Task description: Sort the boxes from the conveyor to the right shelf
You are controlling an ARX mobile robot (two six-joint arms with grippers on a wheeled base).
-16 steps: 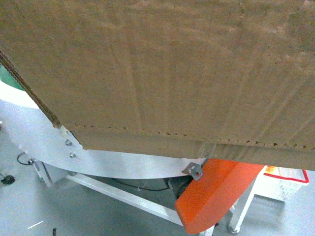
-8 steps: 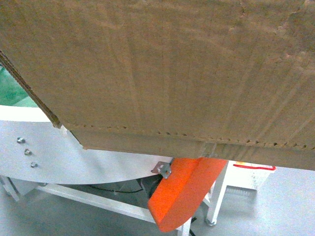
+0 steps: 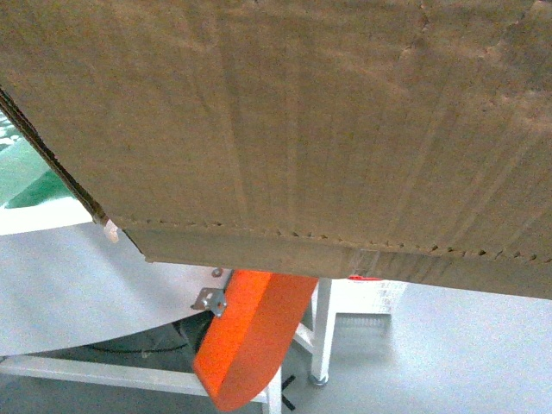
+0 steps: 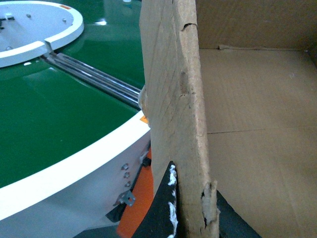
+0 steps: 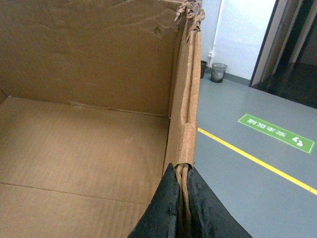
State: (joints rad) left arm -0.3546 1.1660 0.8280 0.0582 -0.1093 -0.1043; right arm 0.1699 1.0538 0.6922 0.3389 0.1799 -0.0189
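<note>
**Box held off the belt, blocking our forward view**

From the head camera we see little but the cardboard box (image 3: 302, 121): its brown corrugated wall fills most of the frame, with a perforated line running near its lower edge. Below it show a strip of the conveyor (image 3: 30, 177), its white side panel (image 3: 78, 285), the orange cover (image 3: 250, 336) with a small metal bracket (image 3: 209, 299) at its top, white frame legs and the grey floor (image 3: 466, 354). The right shelf is not visible in any view; the box hides whatever lies ahead.

The left wrist camera gives what the head view cannot: the left gripper (image 4: 190, 208) has its jaws clamped on the box's left wall, one dark finger either side of the torn edge. To its left lies the glossy green belt with its white rim, a pair of metal rails (image 4: 94, 79) crossing the belt, and a white inner disc (image 4: 37, 25). The box wall stands beside the belt's outer rim, not on the belt.

The right wrist camera shows the right gripper (image 5: 184, 208) with jaws clamped on the opposite wall, whose top corner is ragged. Inside, the box is bare cardboard. Beyond it we see a yellow floor line (image 5: 257, 161), a green floor sign (image 5: 276, 133), two waste bins (image 5: 215, 71) by the wall and a dark doorway (image 5: 292, 49).
</note>
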